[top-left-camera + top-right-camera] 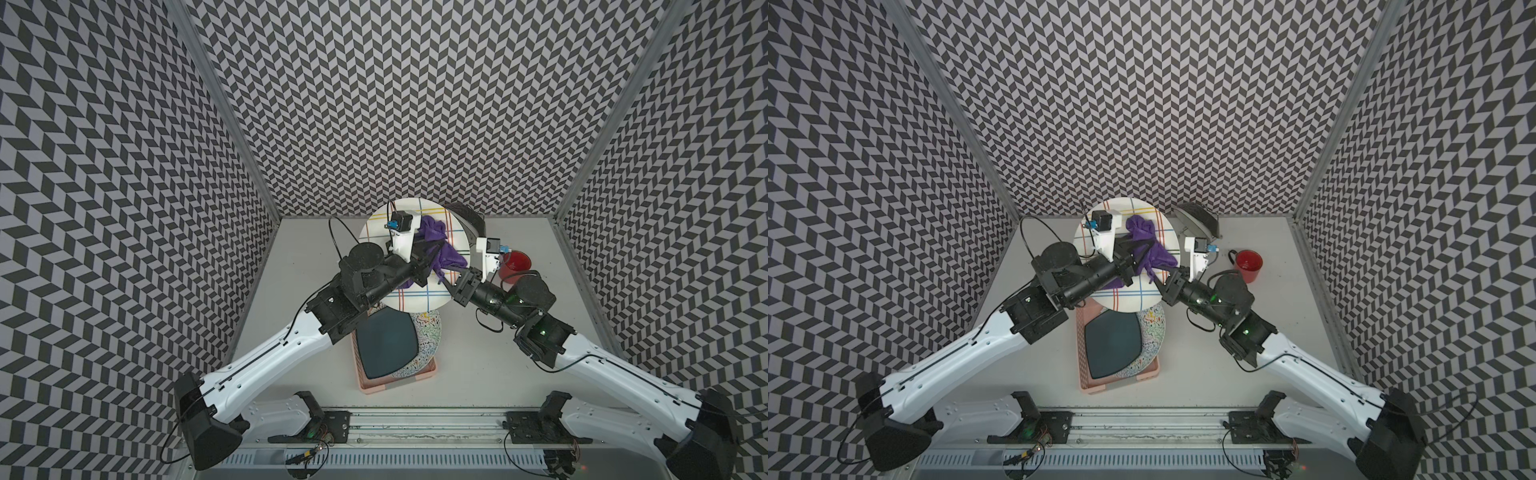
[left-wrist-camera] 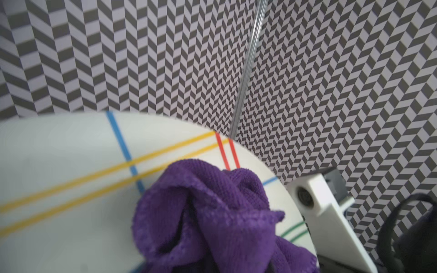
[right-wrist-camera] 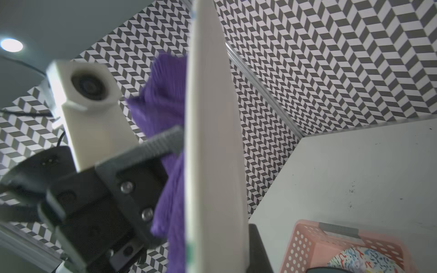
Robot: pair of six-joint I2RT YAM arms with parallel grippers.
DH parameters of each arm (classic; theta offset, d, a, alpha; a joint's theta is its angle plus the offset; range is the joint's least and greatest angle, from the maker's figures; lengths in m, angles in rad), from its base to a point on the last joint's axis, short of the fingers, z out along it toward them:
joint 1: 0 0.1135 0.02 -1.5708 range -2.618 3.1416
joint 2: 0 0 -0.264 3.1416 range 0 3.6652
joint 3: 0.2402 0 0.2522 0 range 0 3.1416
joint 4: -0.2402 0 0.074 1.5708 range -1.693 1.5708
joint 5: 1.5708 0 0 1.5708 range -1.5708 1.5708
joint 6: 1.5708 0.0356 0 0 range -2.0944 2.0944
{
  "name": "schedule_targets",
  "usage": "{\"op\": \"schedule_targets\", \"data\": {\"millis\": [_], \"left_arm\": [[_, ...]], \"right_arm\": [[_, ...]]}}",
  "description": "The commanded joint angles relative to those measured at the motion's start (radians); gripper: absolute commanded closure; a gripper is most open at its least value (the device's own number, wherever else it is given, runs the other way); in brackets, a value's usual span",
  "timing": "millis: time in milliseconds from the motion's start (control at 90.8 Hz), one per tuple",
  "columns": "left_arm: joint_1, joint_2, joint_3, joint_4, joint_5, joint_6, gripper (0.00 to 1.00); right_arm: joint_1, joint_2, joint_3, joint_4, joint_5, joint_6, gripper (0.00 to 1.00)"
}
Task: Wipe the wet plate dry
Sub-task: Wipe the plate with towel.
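The left arm [image 1: 270,349] rises from its base at the near left corner. Its white link slants inward to a bent black elbow, and the forearm runs on toward the middle. The left hand [image 1: 432,255] is closed on a bunched purple cloth [image 1: 436,232]. In the right wrist view, one ribbed finger [image 3: 163,141] of this hand lies against the cloth at the face of the white plate [image 1: 374,232]. The right arm [image 1: 602,365] mirrors the left from the near right corner, elbow bent and forearm angled inward. The right hand [image 1: 451,279] is clamped on the plate's rim. The two hands sit near each other, tips almost facing.
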Motion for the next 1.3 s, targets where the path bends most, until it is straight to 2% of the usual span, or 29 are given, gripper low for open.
{"op": "schedule_targets", "data": {"millis": [0,55,132,231,341,386,452,485,562,606,661,716,881,958,1035,1135,1201,1289], "left_arm": [[0.041,-0.059,-0.15,-0.118,-0.077,-0.103,1.0],[0.052,-0.101,-0.198,-0.096,-0.057,-0.117,1.0],[0.074,-0.116,-0.195,-0.096,-0.032,-0.13,1.0],[0.12,-0.082,-0.103,-0.138,-0.07,-0.132,1.0],[0.177,-0.036,0.029,-0.144,-0.088,-0.098,1.0],[0.178,-0.009,0.076,-0.14,-0.05,-0.061,1.0],[0.151,0.045,0.131,-0.128,0.091,-0.011,1.0],[0.113,0.074,0.151,-0.135,0.125,0.019,1.0],[-0.019,0.135,0.166,-0.163,0.039,0.107,1.0],[-0.052,0.147,0.152,-0.164,0.004,0.103,1.0],[-0.037,0.138,0.113,-0.14,0.01,0.048,1.0],[0.027,0.095,0.069,-0.094,0.062,-0.025,1.0],[0.337,-0.073,-0.06,0.15,0.453,-0.351,1.0],[0.432,-0.116,-0.103,0.378,0.629,-0.536,1.0],[0.462,-0.122,-0.179,0.709,0.734,-0.795,1.0],[0.453,-0.066,-0.236,1.153,0.765,-1.108,1.0],[0.438,-0.004,-0.225,1.379,0.759,-1.255,1.0],[0.406,0.066,-0.167,1.517,0.756,-1.362,1.0]], "right_arm": [[-0.035,-0.116,0.116,0.33,-0.079,-0.002,1.0],[-0.046,-0.119,0.118,0.354,-0.099,0.012,1.0],[-0.039,-0.102,0.111,0.406,-0.197,0.018,1.0],[0.013,-0.082,0.062,0.45,-0.259,0.012,1.0],[0.072,-0.085,-0.048,0.495,-0.233,0.015,1.0],[0.077,-0.088,-0.09,0.514,-0.217,0.028,1.0],[0.078,-0.094,-0.138,0.545,-0.178,0.035,1.0],[0.077,-0.098,-0.154,0.551,-0.154,0.038,1.0],[0.058,-0.112,-0.14,0.515,-0.122,0.03,1.0],[0.031,-0.118,-0.115,0.481,-0.122,0.032,1.0],[-0.009,-0.129,-0.093,0.458,-0.127,0.051,1.0],[-0.08,-0.143,-0.08,0.459,-0.147,0.089,1.0],[-0.319,-0.185,-0.094,0.591,-0.281,0.298,1.0],[-0.382,-0.193,-0.117,0.695,-0.323,0.391,1.0],[-0.394,-0.177,-0.147,0.837,-0.35,0.491,1.0],[-0.392,-0.119,-0.196,1.081,-0.366,0.616,1.0],[-0.392,-0.065,-0.213,1.175,-0.371,0.669,1.0],[-0.39,-0.011,-0.202,1.207,-0.415,0.71,1.0]]}}
